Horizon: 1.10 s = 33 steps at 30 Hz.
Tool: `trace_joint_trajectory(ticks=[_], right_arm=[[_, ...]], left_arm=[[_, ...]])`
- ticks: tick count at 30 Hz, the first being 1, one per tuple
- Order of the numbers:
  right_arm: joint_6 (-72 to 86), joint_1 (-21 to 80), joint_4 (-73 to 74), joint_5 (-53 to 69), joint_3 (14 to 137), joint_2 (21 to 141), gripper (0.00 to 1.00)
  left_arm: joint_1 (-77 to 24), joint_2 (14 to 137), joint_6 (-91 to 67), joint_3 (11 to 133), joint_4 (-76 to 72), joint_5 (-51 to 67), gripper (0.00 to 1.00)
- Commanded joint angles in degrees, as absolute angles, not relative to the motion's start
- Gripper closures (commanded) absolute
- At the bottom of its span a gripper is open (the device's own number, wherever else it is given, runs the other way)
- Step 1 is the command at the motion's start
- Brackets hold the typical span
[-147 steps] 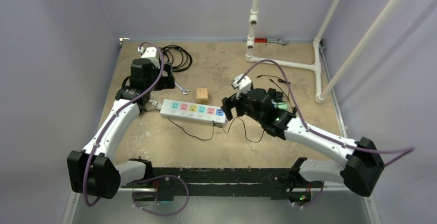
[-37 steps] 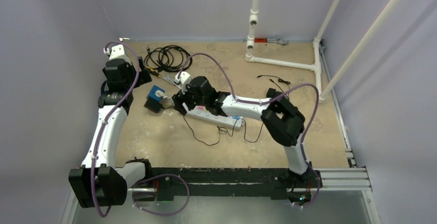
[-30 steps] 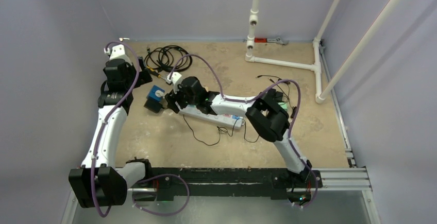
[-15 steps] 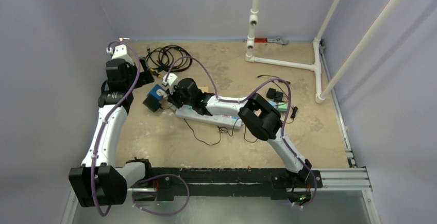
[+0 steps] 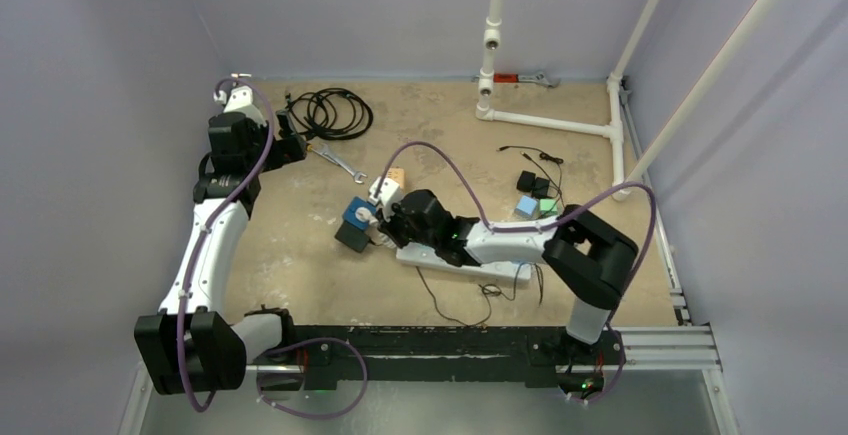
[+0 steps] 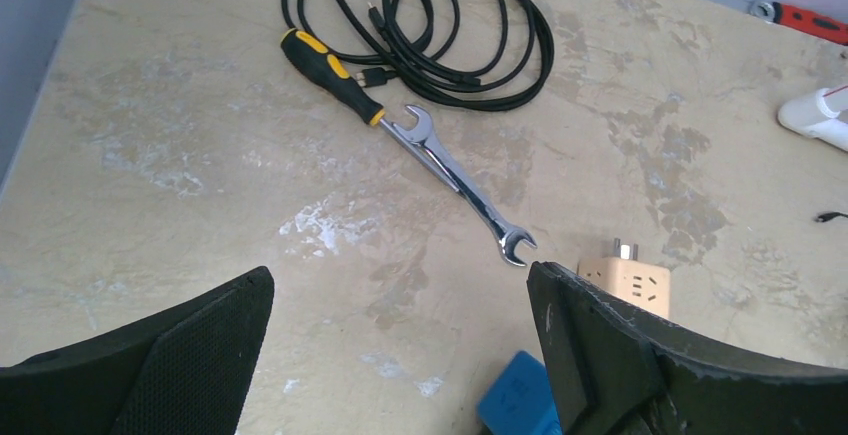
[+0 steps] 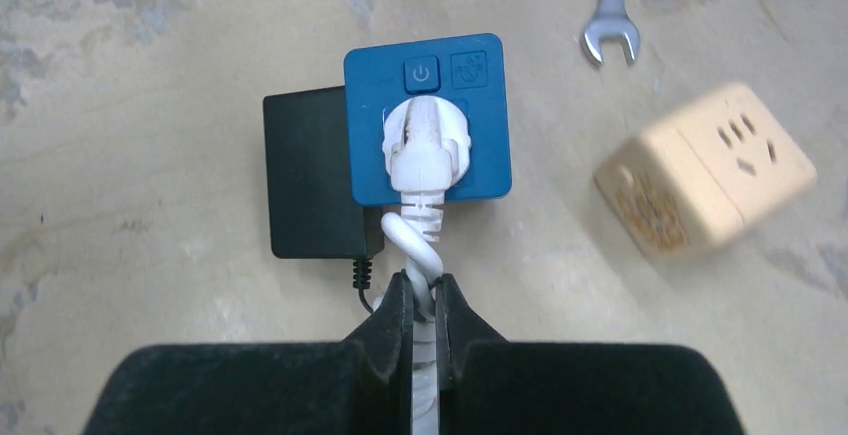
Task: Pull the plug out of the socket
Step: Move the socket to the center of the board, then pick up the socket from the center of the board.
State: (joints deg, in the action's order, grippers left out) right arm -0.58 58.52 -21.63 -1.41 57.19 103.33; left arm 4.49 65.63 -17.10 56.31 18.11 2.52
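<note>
A white plug (image 7: 425, 140) sits in the blue socket cube (image 7: 480, 135), which lies on the table with a black adapter (image 7: 305, 175) against its left side. My right gripper (image 7: 423, 300) is shut on the plug's white cable (image 7: 420, 245), just behind the strain relief. In the top view the socket (image 5: 355, 214) lies left of the right gripper (image 5: 385, 217), with the white power strip (image 5: 470, 265) under the right arm. My left gripper (image 6: 400, 275) hangs open and empty above the table at the far left (image 5: 290, 145), apart from the socket.
A wrench (image 6: 460, 180), a black-and-yellow screwdriver (image 6: 330, 75) and a coil of black cable (image 6: 450, 25) lie at the back left. A beige adapter cube (image 7: 705, 170) sits close to the socket. White pipework (image 5: 550, 120) stands at the back right, small blocks (image 5: 528, 205) near it.
My right gripper closed on the white cable and drew back toward the near right, dragging socket, adapter and power strip along. The plug stays in the socket. The left gripper moved a short way.
</note>
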Motion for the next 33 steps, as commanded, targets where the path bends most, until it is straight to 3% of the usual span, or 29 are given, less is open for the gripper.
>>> trace_joint_trajectory(ticks=[1,5,7,9,11,15,21,33], right_arm=[[3.1,58.5,-24.8,-6.1,49.9,95.5,1.0],[5.4,58.6,-24.3,-6.5,45.7,92.3,0.96],[6.5,58.5,-24.1,-6.8,44.8,91.4,0.72],[7.1,58.6,-23.8,-7.0,44.6,90.4,0.61],[7.8,58.6,-23.1,-6.9,45.1,89.3,0.43],[9.4,58.6,-20.3,-6.3,48.1,87.5,0.27],[11.3,58.5,-14.9,-6.1,54.3,91.9,0.21],[9.3,58.5,-10.1,-7.1,56.4,95.3,0.28]], left_arm=[[4.8,66.1,-18.5,55.7,15.6,6.1,0.03],[4.8,66.2,-18.7,55.5,15.5,6.7,0.03],[4.5,66.3,-18.7,55.4,15.4,6.9,0.03],[4.1,66.4,-18.5,55.4,15.5,7.0,0.04],[3.6,66.4,-18.3,55.3,15.5,6.9,0.04],[2.2,66.7,-17.8,55.3,15.6,6.5,0.04],[-1.0,67.7,-17.3,55.4,15.7,6.9,0.04],[-2.1,69.0,-17.4,55.6,15.8,9.0,0.04]])
